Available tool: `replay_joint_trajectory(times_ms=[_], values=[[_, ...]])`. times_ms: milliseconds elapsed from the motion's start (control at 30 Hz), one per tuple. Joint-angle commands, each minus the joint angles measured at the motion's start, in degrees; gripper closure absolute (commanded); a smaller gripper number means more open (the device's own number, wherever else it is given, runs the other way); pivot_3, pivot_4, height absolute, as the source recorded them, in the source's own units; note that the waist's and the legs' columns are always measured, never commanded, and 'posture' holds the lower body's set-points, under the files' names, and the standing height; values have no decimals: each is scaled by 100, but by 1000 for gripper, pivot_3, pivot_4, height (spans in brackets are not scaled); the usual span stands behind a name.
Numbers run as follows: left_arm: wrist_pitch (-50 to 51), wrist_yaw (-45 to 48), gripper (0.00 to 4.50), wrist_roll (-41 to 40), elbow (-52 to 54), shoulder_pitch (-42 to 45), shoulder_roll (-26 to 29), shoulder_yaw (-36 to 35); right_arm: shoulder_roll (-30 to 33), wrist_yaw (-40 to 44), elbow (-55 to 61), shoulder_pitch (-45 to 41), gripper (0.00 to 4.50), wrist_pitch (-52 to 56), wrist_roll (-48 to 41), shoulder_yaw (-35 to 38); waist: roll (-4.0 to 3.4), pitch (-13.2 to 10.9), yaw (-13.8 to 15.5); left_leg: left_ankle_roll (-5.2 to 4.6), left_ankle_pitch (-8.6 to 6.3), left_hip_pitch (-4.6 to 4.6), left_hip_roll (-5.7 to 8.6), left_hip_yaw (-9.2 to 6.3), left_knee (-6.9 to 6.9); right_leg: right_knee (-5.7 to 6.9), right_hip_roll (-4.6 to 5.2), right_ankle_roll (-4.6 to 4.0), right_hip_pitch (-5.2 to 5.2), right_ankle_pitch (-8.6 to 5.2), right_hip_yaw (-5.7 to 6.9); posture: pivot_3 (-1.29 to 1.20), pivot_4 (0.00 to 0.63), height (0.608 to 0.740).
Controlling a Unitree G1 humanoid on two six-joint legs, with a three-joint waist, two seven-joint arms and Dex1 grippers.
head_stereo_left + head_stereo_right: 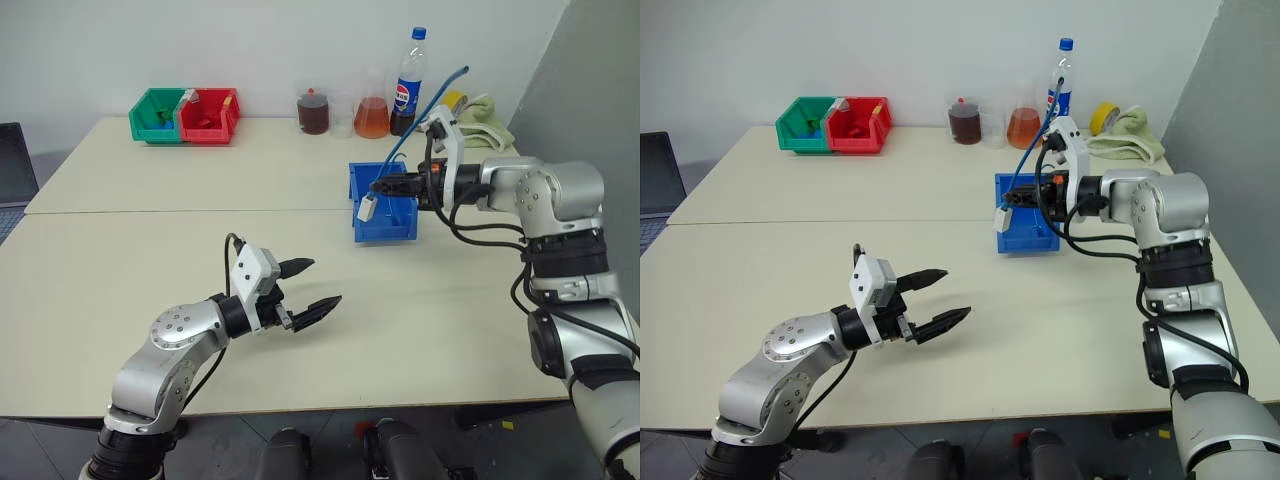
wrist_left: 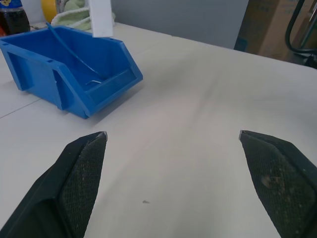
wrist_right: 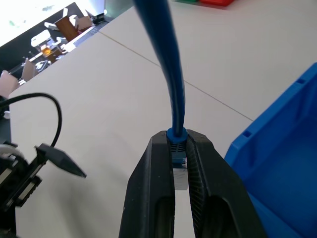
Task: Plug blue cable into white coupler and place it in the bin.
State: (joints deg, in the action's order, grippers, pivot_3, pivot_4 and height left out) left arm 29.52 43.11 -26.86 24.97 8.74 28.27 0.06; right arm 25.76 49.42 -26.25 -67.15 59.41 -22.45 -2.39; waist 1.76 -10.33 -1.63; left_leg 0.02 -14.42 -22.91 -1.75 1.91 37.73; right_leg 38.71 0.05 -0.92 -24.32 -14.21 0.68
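The right gripper (image 1: 380, 186) is clamped on the blue cable (image 1: 425, 108) at its plug end, with the white coupler (image 1: 367, 208) hanging just below its fingertips, over the left wall of the bin (image 1: 385, 228). In the right wrist view the two black fingers (image 3: 148, 198) are pressed together around the cable's blue plug boot, and a pale block sits between them just behind it, so the plug looks seated in the coupler, though the joint itself is mostly hidden by the fingers. Gripping at the junction probably keeps the two parts from pulling apart while they are carried, and holding them above the bin's open top suits a drop straight in.

From the grip the cable rises in a stiff, shallow curve up and away past the wrist, its free end in the air beyond the gripper, in front of the Pepsi bottle (image 1: 409, 80). It is thin, smooth and light blue; the coupler is a small white box.

The left gripper (image 1: 303, 289) hangs low over the bare table (image 1: 120, 290), well short of the bin, its fingers spread wide with nothing between them. That reads as a hand finished with its part and kept clear of the drop.
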Motion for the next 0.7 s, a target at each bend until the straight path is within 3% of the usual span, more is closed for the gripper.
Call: replay_joint_trajectory(times_ms=[33,300,667,700], values=[[-92,-293,24,59,261,1,-252,224,-5,-87,-1632,-682,4391,-1120,703,-252,0,0,1,-1,-1,0,2,3,1,-2,2,2,1,2,-2,0,150,740],[-228,-366,24,159,156,4,-279,350,-392,-349,-4149,-1531,4391,-2848,1606,-354,-2,-1,-16,-5,-3,-3,-2,6,-8,-8,-1,1,-5,3,-6,0,150,740],[-338,-419,24,204,107,-48,-249,350,-707,-589,-4882,-1750,4391,-3262,2099,-177,-5,-3,-5,-5,-3,-3,-1,7,-10,-8,1,0,-5,3,-7,0,150,740],[-339,-429,8,201,107,-48,-248,336,-722,-603,-4900,-1747,4051,-3246,2116,-157,-5,-3,-4,-5,-3,-3,-1,7,-10,-8,1,-1,-5,3,-7,0,150,740]])
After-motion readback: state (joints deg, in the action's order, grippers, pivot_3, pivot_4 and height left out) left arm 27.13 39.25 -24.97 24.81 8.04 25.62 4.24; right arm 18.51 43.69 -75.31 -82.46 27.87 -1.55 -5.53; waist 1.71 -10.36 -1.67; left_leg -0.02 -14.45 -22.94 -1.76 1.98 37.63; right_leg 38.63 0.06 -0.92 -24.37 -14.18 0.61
